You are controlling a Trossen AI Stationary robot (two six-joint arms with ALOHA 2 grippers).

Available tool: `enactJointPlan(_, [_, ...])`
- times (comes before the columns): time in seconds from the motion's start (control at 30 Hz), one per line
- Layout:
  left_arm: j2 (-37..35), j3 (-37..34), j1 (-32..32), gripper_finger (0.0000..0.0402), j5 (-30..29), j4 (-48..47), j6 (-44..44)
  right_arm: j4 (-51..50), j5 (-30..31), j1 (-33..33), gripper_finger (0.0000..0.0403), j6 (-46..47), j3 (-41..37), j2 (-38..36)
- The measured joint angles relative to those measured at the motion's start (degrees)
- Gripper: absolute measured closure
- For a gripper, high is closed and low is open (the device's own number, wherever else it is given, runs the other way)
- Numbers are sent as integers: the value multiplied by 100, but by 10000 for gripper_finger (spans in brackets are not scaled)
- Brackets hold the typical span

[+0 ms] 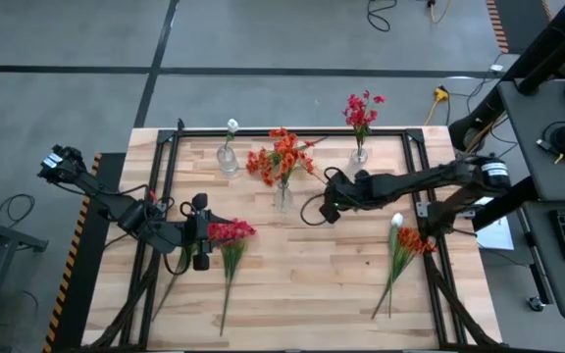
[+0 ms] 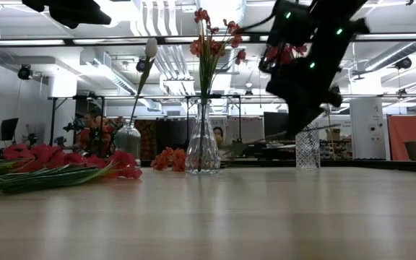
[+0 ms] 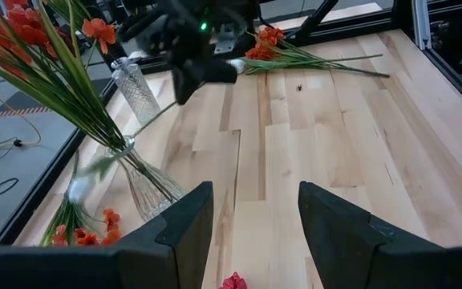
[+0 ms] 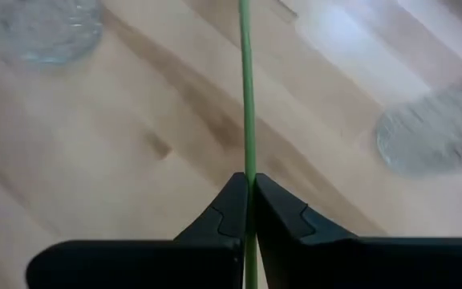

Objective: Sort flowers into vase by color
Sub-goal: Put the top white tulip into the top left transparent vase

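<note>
From above, the right gripper [image 1: 328, 209] hovers beside the orange flowers' vase [image 1: 282, 196]; red flowers [image 1: 229, 233] lie by the left gripper [image 1: 201, 257]. Right wrist view — fingers pinched on a green stem [image 4: 247, 96], bloom white. Left wrist view — jaws parted, empty.

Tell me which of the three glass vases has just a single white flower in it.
The leftmost vase, nearest the left arm's side. It holds one white bloom, while the middle vase holds orange sprays and the right vase crimson ones.

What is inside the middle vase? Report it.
The middle vase holds the orange flowers, their green stems running down into the glass. From above the blooms cover its mouth, so the stem count and any water cannot be told.
</note>
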Motion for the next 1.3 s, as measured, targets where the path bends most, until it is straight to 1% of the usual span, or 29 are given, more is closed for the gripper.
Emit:
enactJointPlan(0.17, [0,0,-1,234,0,5,0,-323,155,609,390,520,4,-339])
enactJointPlan(0.47, [0,0,1,234,2,286,0,-500,1378,1600,390,1409,7,-962])
enactJointPlan(0.63, [0,0,1,234,0,968,15,-518,2241,2019,390,1663,2,-1059])
enactJointPlan(0.77, [98,0,-19,234,2,1642,-16,-510,2728,2207,390,1763,-17,-1020])
enactJointPlan(1.0, [662,0,-23,234,9,2485,2,-506,2947,2508,390,1900,-118,-1035])
enactJointPlan(1.13, [982,0,-23,234,11,2933,203,-494,2993,2767,390,1921,-118,-1256])
enactJointPlan(1.3, [1153,0,-23,234,13,3413,502,-492,3182,3081,390,1945,-118,-1477])
